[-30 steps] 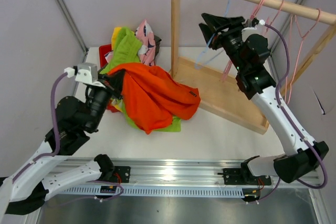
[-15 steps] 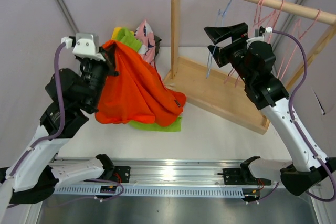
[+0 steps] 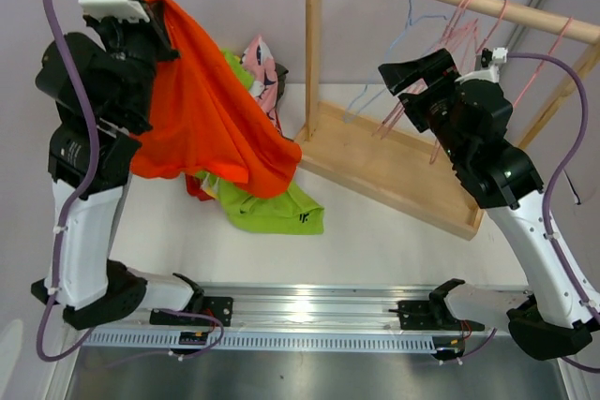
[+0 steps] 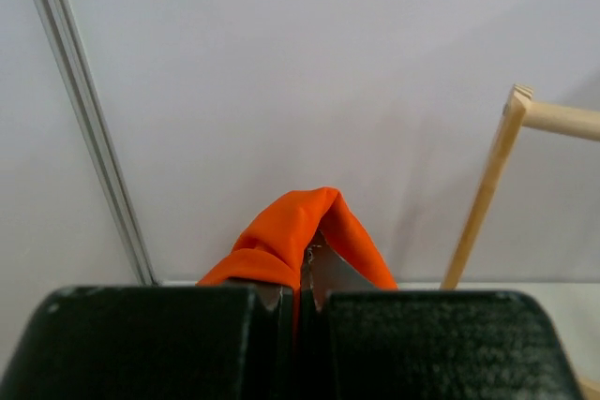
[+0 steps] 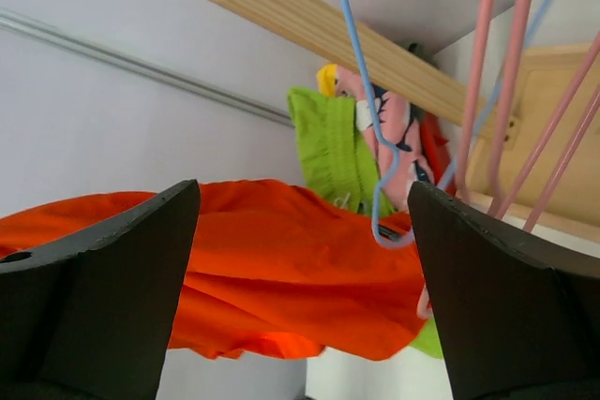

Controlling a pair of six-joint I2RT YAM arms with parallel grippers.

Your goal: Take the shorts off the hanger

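The left gripper [image 3: 150,23] is clenched on a fold of the orange shorts [image 3: 211,119], which are held high above the far left corner of the table [image 3: 394,241]. The cloth hangs down until its lower edge lies on the heap below. No hanger is seen inside it.

The right gripper [image 3: 419,75] is wide open and holds nothing. It is placed just beside the blue hanger [image 3: 413,2] and the pink hangers [image 3: 467,21] on the wooden rack [image 3: 314,44].

All hangers that can be seen are bare, so the task is judged far from finished. The orange pair is still to be hung, like the shorts in the heap.

In the heap, the lime green shorts [image 3: 272,208] and the pink patterned shorts [image 3: 261,67] are partly covered by the orange cloth. The rack post stands near the hanging cloth and could catch it.
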